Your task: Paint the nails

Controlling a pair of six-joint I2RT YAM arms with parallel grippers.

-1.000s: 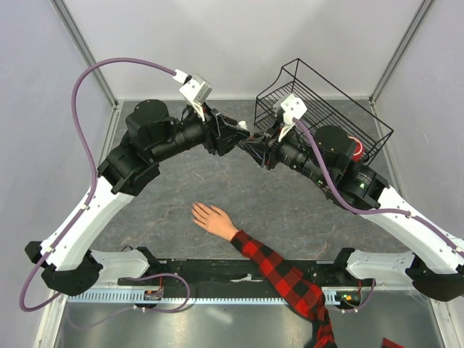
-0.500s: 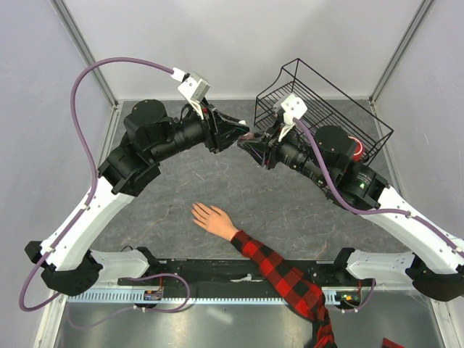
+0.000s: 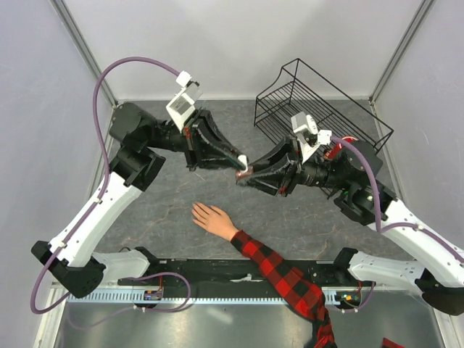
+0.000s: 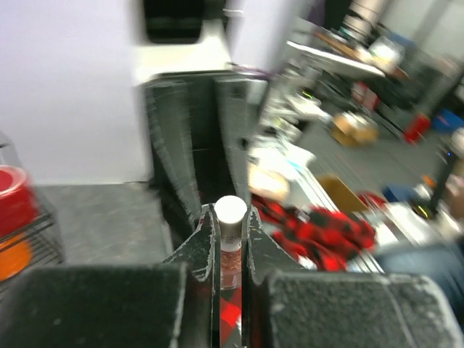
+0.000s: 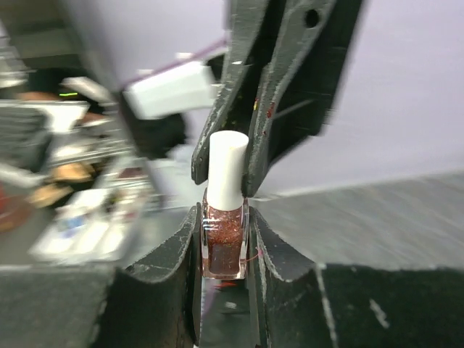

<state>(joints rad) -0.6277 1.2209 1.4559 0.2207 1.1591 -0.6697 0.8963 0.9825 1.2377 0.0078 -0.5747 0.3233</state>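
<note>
With the right hand (image 5: 225,221), clamping the dark red bottle (image 5: 223,250) by its glass body above the tabletop (image 3: 167,196); with the left hand (image 4: 230,215), pinching its white cap (image 5: 226,170) from the opposite side, probably bracing to unscrew the brush. Leaving the nails (image 3: 194,210) waiting on spread fingers lying flat below, well apart.

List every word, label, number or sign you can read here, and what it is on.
None can be read.
The nail polish bottle shows no label on its glass or white cap.
The background clutter in both wrist views is too blurred.
The wire basket and plaid sleeve carry no markings.
</note>
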